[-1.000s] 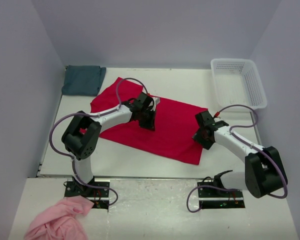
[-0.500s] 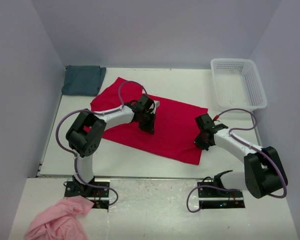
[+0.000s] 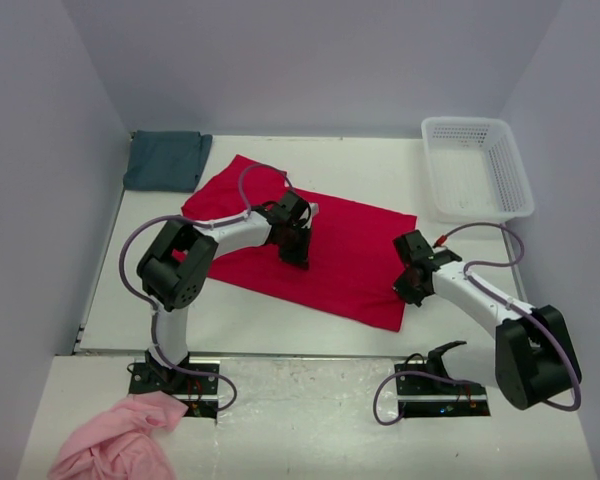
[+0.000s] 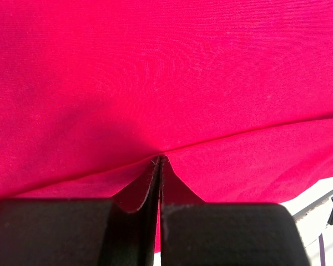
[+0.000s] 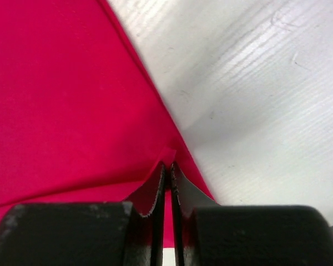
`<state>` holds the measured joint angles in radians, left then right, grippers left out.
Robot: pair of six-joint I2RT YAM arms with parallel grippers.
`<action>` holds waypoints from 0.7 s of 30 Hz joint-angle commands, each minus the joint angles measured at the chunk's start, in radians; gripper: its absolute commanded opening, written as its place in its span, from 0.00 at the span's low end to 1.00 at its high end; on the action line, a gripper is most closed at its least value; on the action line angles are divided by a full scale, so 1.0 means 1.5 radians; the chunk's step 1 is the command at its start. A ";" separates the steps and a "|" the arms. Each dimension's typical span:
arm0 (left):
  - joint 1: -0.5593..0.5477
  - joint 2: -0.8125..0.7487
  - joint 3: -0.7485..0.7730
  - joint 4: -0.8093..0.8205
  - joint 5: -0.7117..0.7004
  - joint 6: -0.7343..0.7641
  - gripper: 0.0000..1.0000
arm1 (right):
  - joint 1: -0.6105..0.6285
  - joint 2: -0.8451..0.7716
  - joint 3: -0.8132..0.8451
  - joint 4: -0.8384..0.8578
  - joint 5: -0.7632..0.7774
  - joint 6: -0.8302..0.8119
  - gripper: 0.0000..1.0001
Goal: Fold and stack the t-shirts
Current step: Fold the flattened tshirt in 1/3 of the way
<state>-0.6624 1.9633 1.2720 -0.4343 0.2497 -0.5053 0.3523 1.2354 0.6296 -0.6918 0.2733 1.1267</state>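
Found a bunched pink cloth [image 3: 115, 440] at the near left, on the pale ledge by the left arm's base. Noted a white tabletop [image 3: 280, 320] beyond the two bases, boxed in by plain lavender-grey walls on the left, right and far sides. Saw faint scuffs and fine streaks on its bare surface in the right wrist view.

Found the red t-shirt [image 3: 350, 260] spread mostly flat across the middle of the tabletop, lying askew, its near right corner pointing toward the right arm. Saw smooth, bright crimson fabric, with a low fold line running across it in the left wrist view. Found the right fingers [image 5: 164, 169] pinched shut on the red t-shirt's right edge, close to that near corner, a small peak of cloth drawn up between the tips. Found the left fingers [image 4: 157, 166] closed tight on a pleat of the red t-shirt, left of its middle.

Noted a white mesh basket [image 3: 477, 165] at the far right, apart from the red t-shirt. Saw the teal t-shirt [image 3: 165, 160] folded in the far left corner, the red t-shirt's far edge just beside it.
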 commanded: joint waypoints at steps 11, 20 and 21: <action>0.000 0.026 0.006 0.000 -0.030 0.005 0.00 | 0.008 0.025 0.064 -0.049 0.077 -0.040 0.40; -0.001 0.053 0.013 0.016 -0.016 -0.003 0.00 | 0.066 -0.079 0.044 -0.079 0.054 -0.029 0.15; 0.000 0.053 0.013 0.015 -0.015 -0.003 0.00 | 0.066 -0.076 0.039 -0.071 0.047 -0.032 0.00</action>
<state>-0.6624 1.9862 1.2968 -0.4282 0.2619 -0.5133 0.4347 1.1339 0.6907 -0.7898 0.3424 1.0607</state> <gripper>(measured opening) 0.002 0.110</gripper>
